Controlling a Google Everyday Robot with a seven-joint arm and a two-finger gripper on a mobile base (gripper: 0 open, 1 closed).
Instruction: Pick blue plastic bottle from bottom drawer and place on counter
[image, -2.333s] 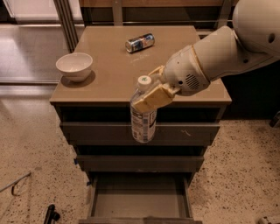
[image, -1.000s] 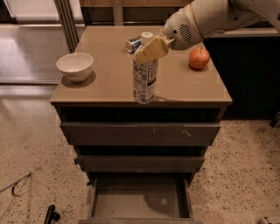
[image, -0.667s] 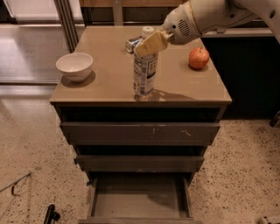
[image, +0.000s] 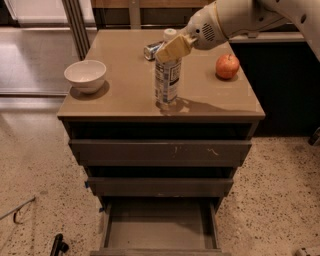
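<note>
- Since 2.3 s ago, the blue plastic bottle (image: 167, 82) has risen from in front of the drawer fronts to the worktop (image: 120, 95); over the last 0.7 s it has barely shifted.
- Worktop: tan, glossy, lying directly under the gripper (image: 172, 48).
- Bottom drawer (image: 160, 225): pulled open, well below the gripper and nearer the camera; its floor is bare.
- Arm (image: 240, 15): white, reaching in from the upper right of the view and ending in the gripper.
- Gripper: closed around the bottle's upper part, just below the white cap.
- Bottle: upright beneath the gripper, base on the worktop.
- Bowl (image: 85, 75): white, well apart from the gripper, toward the view's left.
- Apple (image: 227, 66): red, near the gripper, on the view's right.
- Can (image: 151, 49): lying on its side, just behind the gripper.
</note>
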